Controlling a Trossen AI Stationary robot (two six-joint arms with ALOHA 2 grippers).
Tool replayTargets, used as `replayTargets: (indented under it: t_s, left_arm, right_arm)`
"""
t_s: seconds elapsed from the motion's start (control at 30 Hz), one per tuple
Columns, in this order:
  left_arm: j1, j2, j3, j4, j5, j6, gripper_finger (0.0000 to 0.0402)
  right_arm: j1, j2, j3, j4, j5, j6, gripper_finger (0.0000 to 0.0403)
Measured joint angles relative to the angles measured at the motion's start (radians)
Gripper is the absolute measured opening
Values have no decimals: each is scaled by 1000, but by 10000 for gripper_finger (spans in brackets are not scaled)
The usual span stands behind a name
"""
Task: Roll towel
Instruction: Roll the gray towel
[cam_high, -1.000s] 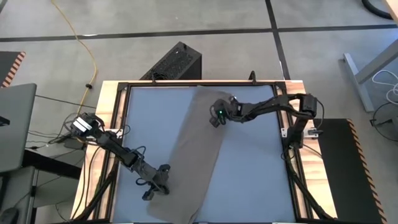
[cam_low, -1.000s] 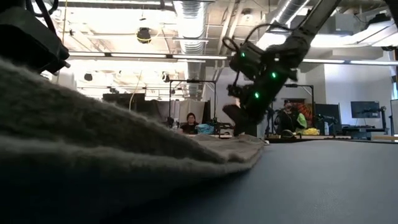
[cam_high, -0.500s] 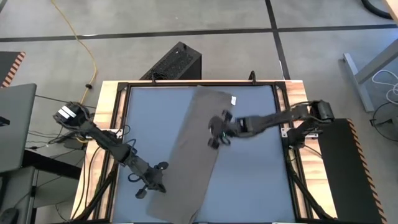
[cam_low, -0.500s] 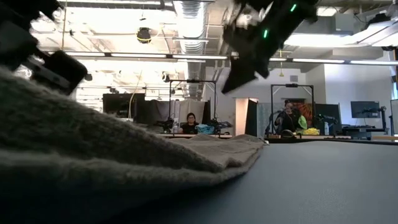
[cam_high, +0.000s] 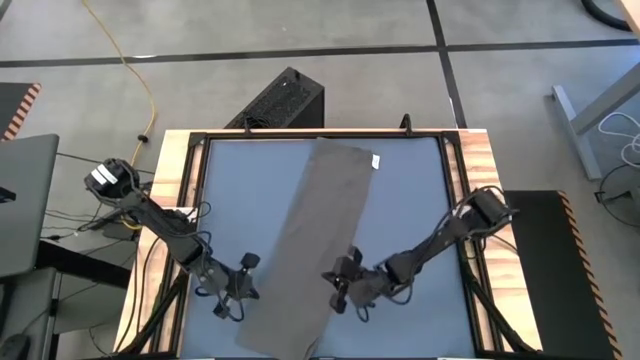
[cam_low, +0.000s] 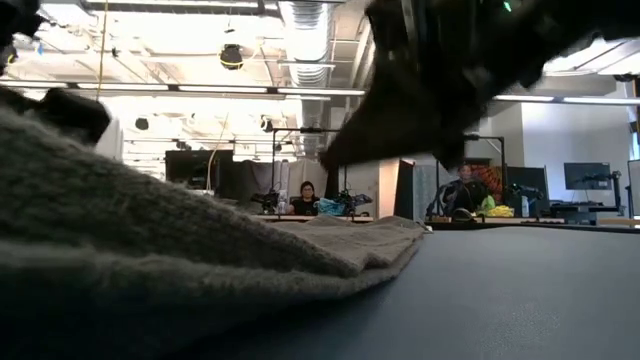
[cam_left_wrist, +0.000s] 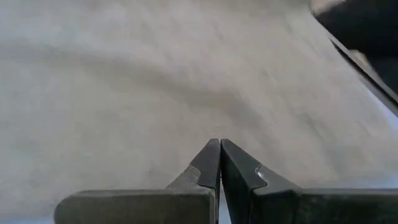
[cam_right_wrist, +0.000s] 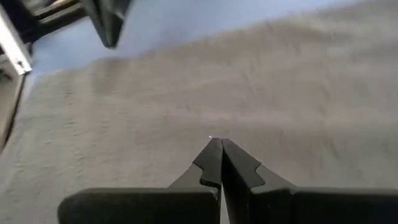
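Towel (cam_high: 320, 240): a long taupe strip lying flat and unrolled on the blue table (cam_high: 410, 220), running diagonally from the near edge, left of centre, up to the far edge near the middle; in the low view (cam_low: 150, 270) its near end fills the foreground.
Left gripper (cam_high: 238, 285): just beside the towel's near left edge, low over the table; the left wrist view (cam_left_wrist: 219, 163) shows its two fingers pressed together, with cloth filling the view ahead.
Right gripper (cam_high: 340, 285): at the towel's near right edge, facing the left gripper across the cloth; the right wrist view (cam_right_wrist: 219, 162) shows its fingers closed tip to tip, nothing between them.
White tag (cam_high: 377, 161): at the towel's far right corner.
Person (cam_low: 305, 198): seated far behind the table.
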Motion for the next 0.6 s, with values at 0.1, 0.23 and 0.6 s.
replayTargets:
  t_s: [0.1, 0.23, 0.6]
  left_arm:
    - [30, -1, 2, 64, -72, 89, 0]
    - [117, 0, 2, 89, -74, 114, 0]
    - [355, 18, 1, -18, 87, 125, 0]
  right_arm:
    - [-11, 52, 1, 9, -3, 104, 27]
    - [-26, 104, 0, 2, -9, 167, 27]
    - [-58, 108, 5, -142, -26, 286, 27]
